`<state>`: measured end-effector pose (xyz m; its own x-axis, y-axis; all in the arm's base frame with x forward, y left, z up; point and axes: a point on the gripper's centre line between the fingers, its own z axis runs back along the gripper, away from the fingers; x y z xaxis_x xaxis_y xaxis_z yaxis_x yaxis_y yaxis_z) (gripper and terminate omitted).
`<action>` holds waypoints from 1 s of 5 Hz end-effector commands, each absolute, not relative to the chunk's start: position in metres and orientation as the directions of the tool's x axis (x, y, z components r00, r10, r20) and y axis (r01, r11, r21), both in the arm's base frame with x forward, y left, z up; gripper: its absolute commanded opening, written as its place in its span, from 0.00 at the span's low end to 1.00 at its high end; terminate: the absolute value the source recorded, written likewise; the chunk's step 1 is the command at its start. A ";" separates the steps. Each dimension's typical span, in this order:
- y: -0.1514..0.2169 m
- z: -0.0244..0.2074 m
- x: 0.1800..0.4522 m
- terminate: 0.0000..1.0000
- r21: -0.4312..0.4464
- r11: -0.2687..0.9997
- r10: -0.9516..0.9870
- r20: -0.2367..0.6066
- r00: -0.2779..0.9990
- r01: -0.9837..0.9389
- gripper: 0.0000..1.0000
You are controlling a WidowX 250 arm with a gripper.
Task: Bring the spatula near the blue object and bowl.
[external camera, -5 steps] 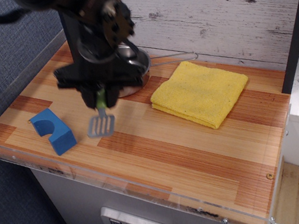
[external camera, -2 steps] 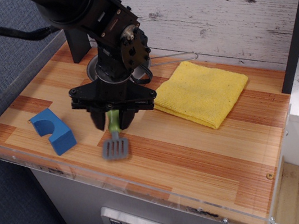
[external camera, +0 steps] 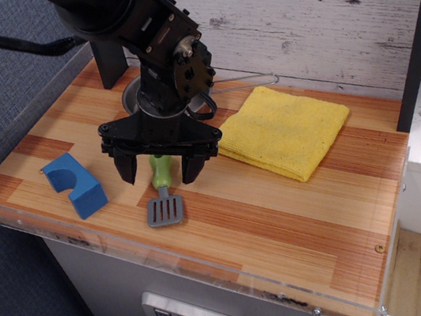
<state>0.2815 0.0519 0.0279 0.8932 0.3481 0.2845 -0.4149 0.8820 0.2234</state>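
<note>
You are looking at a release just made: the gripper is standing with its fingers spread wide on either side of the green handle, where 0.4 s ago they were clamped on it. The spatula is now lying flat on the table, blade toward the front edge, handle pointing back under the wrist. It is sitting just right of the blue object, apart from it, and in front of the bowl, which the arm is mostly hiding. A second ago the blade was hanging closer to the blue block; it is resting a little further right now. Judging by this, the placement is looking done, and you are left with lifting clear without nudging the handle. The yellow cloth is lying untouched to the right.
</note>
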 end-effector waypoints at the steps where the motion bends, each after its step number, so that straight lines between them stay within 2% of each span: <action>1: 0.047 0.077 0.289 0.00 0.130 0.904 0.324 0.417 0.849 -0.408 1.00; 3: 0.034 0.130 0.290 0.00 0.051 0.928 0.288 0.532 0.796 -0.370 1.00; 4: 0.033 0.139 0.288 0.00 0.049 0.933 0.273 0.549 0.790 -0.356 1.00; 5: 0.035 0.142 0.288 1.00 0.031 0.947 0.247 0.562 0.789 -0.319 1.00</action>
